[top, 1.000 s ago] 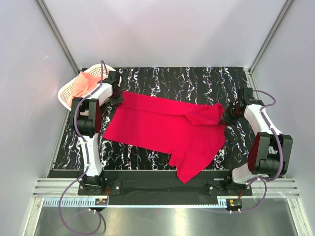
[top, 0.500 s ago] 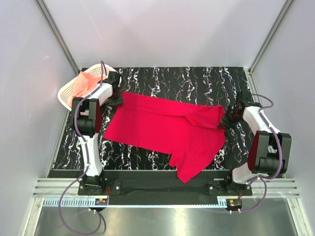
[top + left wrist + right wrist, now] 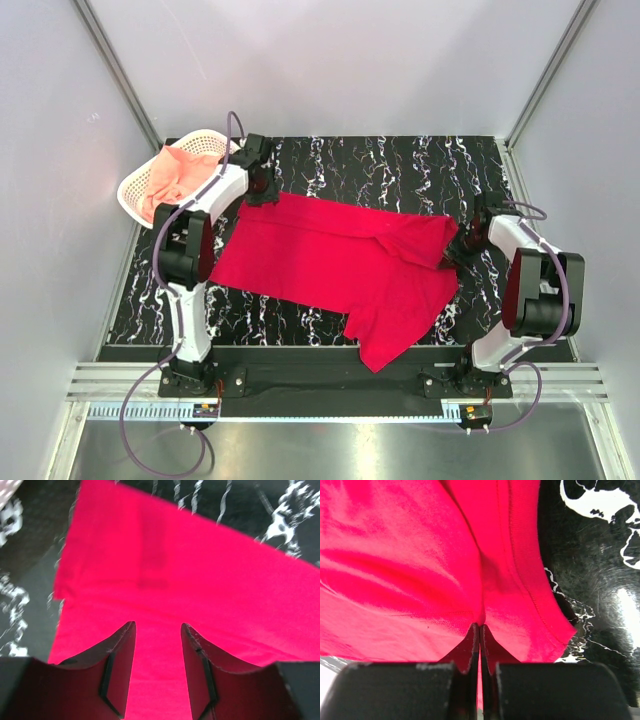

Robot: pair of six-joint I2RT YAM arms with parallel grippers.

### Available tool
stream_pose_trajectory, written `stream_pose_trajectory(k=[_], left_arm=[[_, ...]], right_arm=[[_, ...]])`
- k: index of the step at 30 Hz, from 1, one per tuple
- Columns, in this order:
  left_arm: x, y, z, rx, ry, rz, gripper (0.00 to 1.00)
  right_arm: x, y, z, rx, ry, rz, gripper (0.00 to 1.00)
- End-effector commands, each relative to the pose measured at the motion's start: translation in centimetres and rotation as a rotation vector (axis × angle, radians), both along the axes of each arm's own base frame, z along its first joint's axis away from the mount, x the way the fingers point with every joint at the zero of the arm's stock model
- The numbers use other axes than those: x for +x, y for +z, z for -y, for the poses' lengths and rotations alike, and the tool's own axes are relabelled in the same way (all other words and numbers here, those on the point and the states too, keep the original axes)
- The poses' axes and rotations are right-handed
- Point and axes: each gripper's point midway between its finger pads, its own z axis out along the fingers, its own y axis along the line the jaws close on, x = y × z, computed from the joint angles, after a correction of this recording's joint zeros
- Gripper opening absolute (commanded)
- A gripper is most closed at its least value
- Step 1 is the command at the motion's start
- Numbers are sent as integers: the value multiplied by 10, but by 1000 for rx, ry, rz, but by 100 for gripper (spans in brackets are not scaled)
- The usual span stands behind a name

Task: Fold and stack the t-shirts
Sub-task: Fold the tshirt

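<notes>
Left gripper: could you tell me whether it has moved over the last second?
Yes: the left gripper has shifted right, away from the white basket, along the red t-shirt's far edge.

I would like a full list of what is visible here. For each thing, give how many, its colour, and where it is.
red t-shirt: one, crimson, spread across the middle of the table
pink t-shirt: one, pale salmon, crumpled inside the basket
basket: one, white plastic lattice, at the table's far left corner
table: one, black with white marbling, under the red t-shirt
walls: pale grey panels, on three sides
left arm: one, white and black, at the left
right arm: one, white and black, at the right
left fingers: two, dark, open over the red t-shirt's far left part
right fingers: two, dark, shut on the red t-shirt's right edge
</notes>
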Motion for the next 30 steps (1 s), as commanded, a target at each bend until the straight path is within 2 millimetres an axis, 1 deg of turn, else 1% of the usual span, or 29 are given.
stream_pose_trajectory(k=[1, 3, 4, 6, 7, 8, 10, 11, 12, 13, 14, 15, 16, 17, 18, 20, 22, 24, 25, 27, 28, 30], left_arm=[[33, 1, 8, -61, 3, 31, 46], [41, 2, 10, -64, -4, 36, 45], [41, -3, 10, -63, -6, 27, 45], [47, -3, 8, -70, -1, 38, 45], [50, -3, 9, -77, -2, 44, 45], [53, -3, 6, -77, 3, 49, 45], [59, -1, 6, -92, -3, 60, 45], [61, -3, 4, -95, 0, 59, 45], [63, -4, 3, -94, 0, 62, 45], [65, -3, 3, -95, 0, 70, 45], [66, -4, 2, -95, 0, 72, 45], [67, -4, 1, -95, 1, 76, 45], [69, -4, 2, -98, 2, 84, 45], [69, -6, 1, -98, 4, 82, 45], [69, -6, 5, -121, -9, 80, 45], [70, -6, 4, -122, -7, 80, 45], [71, -7, 3, -122, -6, 80, 45], [73, -10, 0, -120, -4, 80, 45], [73, -14, -1, -119, -1, 72, 45], [75, -14, -3, -120, 4, 71, 45], [75, -19, -3, -117, 4, 60, 45], [76, -22, -4, -115, 3, 57, 45]], right_arm=[[10, -3, -6, 32, -40, 24, 1], [3, -13, -7, 32, -54, 5, 2], [2, -16, -7, 33, -56, 0, 4], [-1, -14, -5, 24, -62, -12, 12], [2, -8, -4, 22, -60, 8, 18], [6, -1, -1, 12, -65, 28, 34], [29, 26, 19, -39, -109, 124, 43], [39, 35, 25, -46, -126, 162, 45], [59, 52, 34, -58, -151, 225, 46], [71, 53, 43, -59, -172, 231, 47], [83, 56, 48, -54, -179, 248, 49], [104, 72, 52, -47, -173, 298, 53], [114, 58, 54, -36, -180, 265, 55], [123, 56, 59, -28, -189, 260, 57], [138, 55, 62, -9, -194, 254, 58], [148, 54, 64, 6, -212, 248, 59], [163, 56, 57, 65, -225, 284, 58], [167, 53, 55, 96, -251, 279, 58], [166, 44, 54, 101, -258, 252, 58], [165, 35, 53, 109, -262, 221, 58], [164, 32, 54, 104, -262, 217, 58], [164, 25, 56, 98, -267, 207, 58]])
